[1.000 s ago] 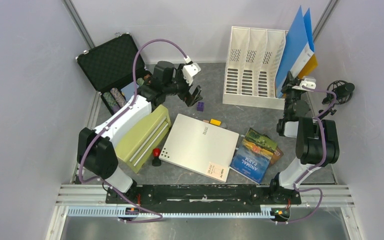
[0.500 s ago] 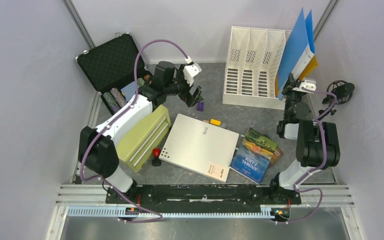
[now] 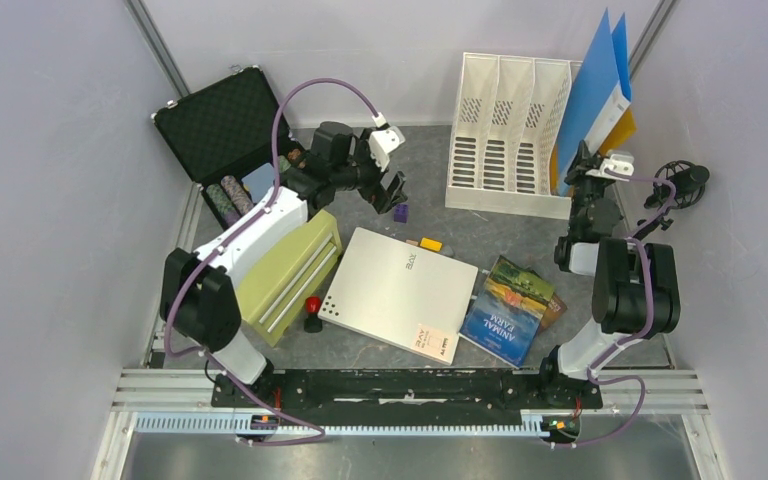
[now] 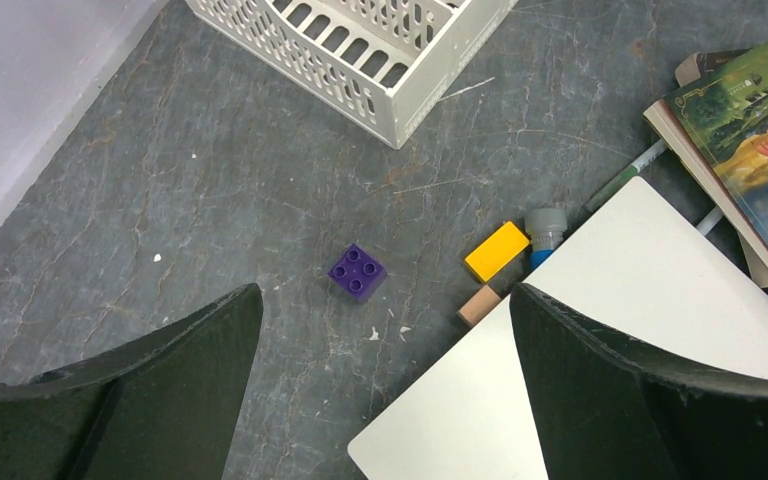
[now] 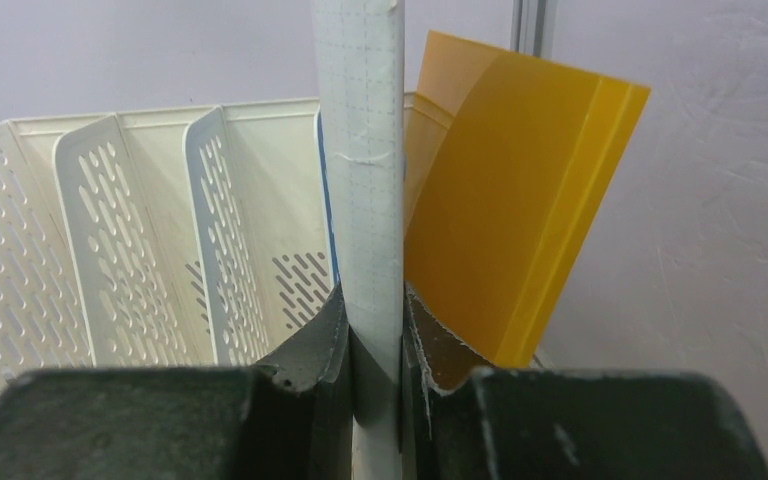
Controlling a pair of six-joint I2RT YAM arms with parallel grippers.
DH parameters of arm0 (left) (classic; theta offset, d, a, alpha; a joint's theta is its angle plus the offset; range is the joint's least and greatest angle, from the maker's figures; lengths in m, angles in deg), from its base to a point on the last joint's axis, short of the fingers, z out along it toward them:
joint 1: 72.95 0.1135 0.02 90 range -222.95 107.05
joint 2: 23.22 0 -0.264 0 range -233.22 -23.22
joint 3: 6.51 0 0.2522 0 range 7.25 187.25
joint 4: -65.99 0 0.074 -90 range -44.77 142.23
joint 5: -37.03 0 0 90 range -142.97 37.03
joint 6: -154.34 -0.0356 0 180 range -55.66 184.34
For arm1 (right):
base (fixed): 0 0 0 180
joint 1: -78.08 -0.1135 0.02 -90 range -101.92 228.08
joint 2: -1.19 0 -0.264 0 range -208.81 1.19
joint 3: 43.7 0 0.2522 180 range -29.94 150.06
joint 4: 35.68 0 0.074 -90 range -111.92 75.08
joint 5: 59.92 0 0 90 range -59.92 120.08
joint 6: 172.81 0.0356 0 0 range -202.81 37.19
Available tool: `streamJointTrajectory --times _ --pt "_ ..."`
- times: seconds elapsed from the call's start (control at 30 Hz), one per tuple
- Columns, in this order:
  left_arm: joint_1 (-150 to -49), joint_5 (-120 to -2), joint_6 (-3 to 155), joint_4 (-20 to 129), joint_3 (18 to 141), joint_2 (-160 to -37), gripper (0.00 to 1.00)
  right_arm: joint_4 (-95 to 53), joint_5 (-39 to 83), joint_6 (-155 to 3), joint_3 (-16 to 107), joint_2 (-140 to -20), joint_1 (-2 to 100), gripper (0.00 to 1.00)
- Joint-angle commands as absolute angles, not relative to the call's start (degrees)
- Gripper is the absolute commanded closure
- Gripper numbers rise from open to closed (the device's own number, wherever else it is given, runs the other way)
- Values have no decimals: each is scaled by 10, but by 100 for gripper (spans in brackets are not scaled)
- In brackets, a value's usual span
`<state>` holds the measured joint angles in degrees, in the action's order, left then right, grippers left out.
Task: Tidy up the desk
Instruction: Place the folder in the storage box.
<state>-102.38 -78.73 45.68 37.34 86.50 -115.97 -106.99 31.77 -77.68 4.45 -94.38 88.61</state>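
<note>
Since a second ago my right arm has shifted slightly with its load; my left has barely stirred. My left tool (image 4: 380,300) hangs left of the file rack (image 3: 505,130) with the wrist bent down and the jaws spread fully, empty. A purple brick (image 4: 357,271) lies ahead of the gap, with bare grey surface (image 4: 210,180) running up to the rack's corner. At the rack's right end my upright right arm's tool (image 5: 377,330) pinches a gridded folder (image 5: 360,150). An orange folder (image 5: 500,210) stands just right of it, near the wall.

Robot lab test cell: blank grey walls (image 3: 50,200), aluminium rail (image 3: 670,388), cluttered desk (image 3: 430,215).
</note>
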Motion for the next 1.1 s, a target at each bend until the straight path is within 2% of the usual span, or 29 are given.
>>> streamJointTrajectory --times 0.0,0.47,0.97,1.07 --pt "-1027 -801 479 369 893 -1167 0 -1207 320 -781 99 -940 887 100" --pt "-1027 -808 483 367 897 -1179 0 -1219 311 -785 116 -1008 887 100" --pt "-1027 -812 484 362 898 -1180 0 -1241 272 -807 61 -1033 886 100" --pt "-1027 -814 482 360 896 -1179 0 -1244 273 -815 44 -1031 886 81"
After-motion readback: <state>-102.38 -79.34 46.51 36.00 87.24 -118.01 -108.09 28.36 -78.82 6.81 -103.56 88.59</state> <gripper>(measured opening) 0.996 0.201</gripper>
